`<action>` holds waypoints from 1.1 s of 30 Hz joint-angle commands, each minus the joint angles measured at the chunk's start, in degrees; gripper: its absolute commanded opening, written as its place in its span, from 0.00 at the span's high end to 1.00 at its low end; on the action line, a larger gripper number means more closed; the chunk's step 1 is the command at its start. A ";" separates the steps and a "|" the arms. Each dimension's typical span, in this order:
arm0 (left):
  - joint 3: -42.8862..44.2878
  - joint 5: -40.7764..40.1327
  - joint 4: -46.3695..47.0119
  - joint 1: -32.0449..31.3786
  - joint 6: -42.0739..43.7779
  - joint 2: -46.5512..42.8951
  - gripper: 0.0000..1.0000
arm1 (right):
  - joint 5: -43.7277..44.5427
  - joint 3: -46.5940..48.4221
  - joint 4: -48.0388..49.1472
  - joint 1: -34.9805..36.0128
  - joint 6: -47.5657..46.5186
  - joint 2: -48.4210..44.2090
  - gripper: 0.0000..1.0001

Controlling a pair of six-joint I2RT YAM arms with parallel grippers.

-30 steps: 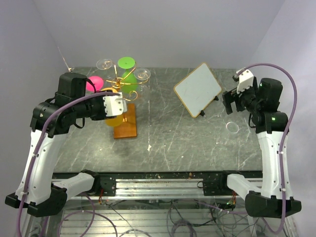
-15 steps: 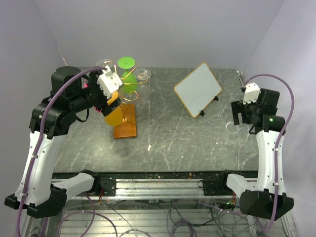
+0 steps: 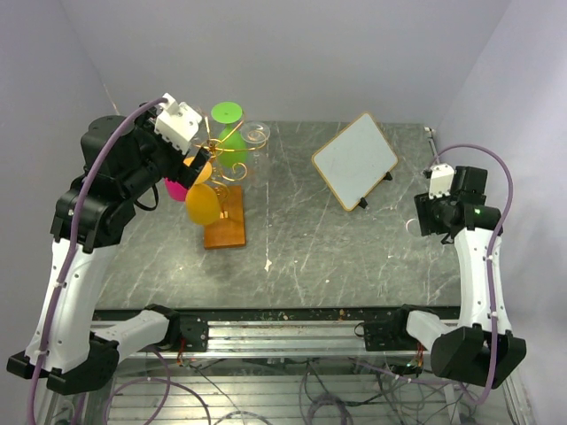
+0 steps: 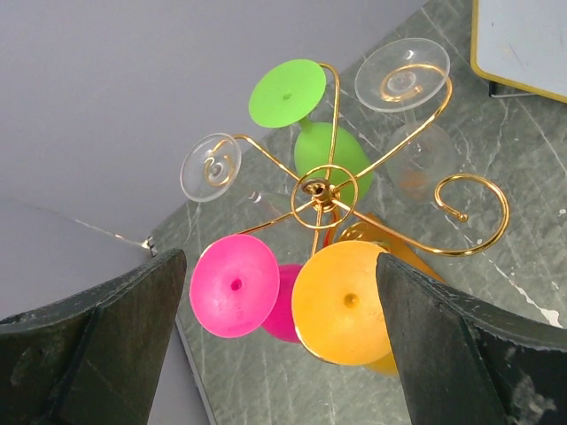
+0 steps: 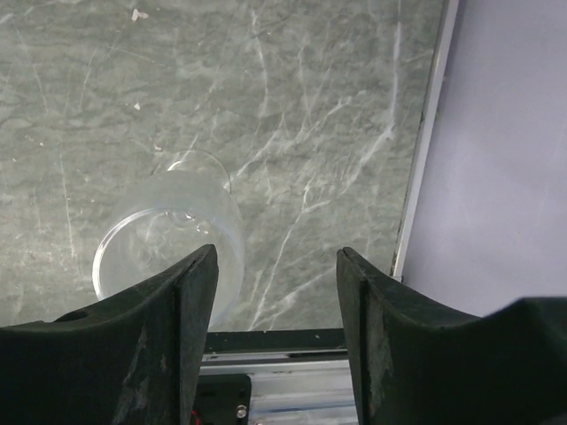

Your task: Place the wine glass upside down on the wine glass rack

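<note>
A clear wine glass (image 5: 168, 235) stands on the grey marble desk (image 5: 310, 106) near its right edge, below the right jaws, which are spread and empty (the glass sits toward one finger (image 5: 133, 354), not between them). Farther back on the left, the left jaws hang released above the gold wire rack (image 4: 321, 188), which carries an orange glass (image 4: 341, 301), a pink glass (image 4: 235, 285), a green glass (image 4: 286, 92) and two clear glasses (image 4: 400, 75)
</note>
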 commanded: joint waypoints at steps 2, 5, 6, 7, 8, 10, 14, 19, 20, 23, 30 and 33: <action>-0.05 -2.01 2.38 0.01 -1.04 -0.98 0.01 | -1.42 -0.65 -0.27 -0.52 0.16 1.26 0.49; -0.35 -2.57 2.83 0.02 -0.93 -0.96 0.01 | -2.81 -0.57 -0.31 -0.52 0.35 1.73 0.59; -0.36 -2.64 2.89 0.09 -0.98 -0.95 0.01 | -3.05 -0.61 -0.24 -0.52 0.36 1.84 0.62; -0.38 -2.64 2.96 0.07 -0.85 -0.88 0.01 | -3.26 -0.65 -0.19 -0.52 0.33 2.03 0.64; -0.32 -2.57 2.97 0.10 -0.84 -0.93 0.01 | -3.60 -0.77 -0.17 -0.52 0.41 2.36 0.66; -0.20 -2.48 2.97 0.10 -0.93 -0.85 0.01 | -4.22 -1.03 -0.10 -0.52 0.37 2.79 0.71; 0.01 -2.73 2.97 0.10 -0.90 -0.75 0.01 | -4.29 -1.18 0.03 -0.52 0.44 3.02 0.79; -0.09 -2.70 3.12 0.10 -1.22 -0.65 0.01 | -4.88 -1.10 0.04 -0.47 0.35 3.25 0.86; -0.17 -2.76 3.20 0.10 -1.37 -0.61 0.01 | -4.91 -1.05 0.04 -0.56 0.36 3.32 0.88; -0.34 -3.68 3.77 0.25 -2.50 -0.69 0.01 | -5.36 0.05 -0.22 -0.43 0.19 3.53 0.96; -1.43 -3.93 5.97 1.93 -5.80 -1.99 0.01 | -12.84 10.07 -1.96 -0.26 -1.98 4.81 1.00; -2.19 -1.77 6.17 2.53 -5.78 -3.31 0.01 | -18.97 15.00 -3.10 0.45 -2.91 5.60 1.00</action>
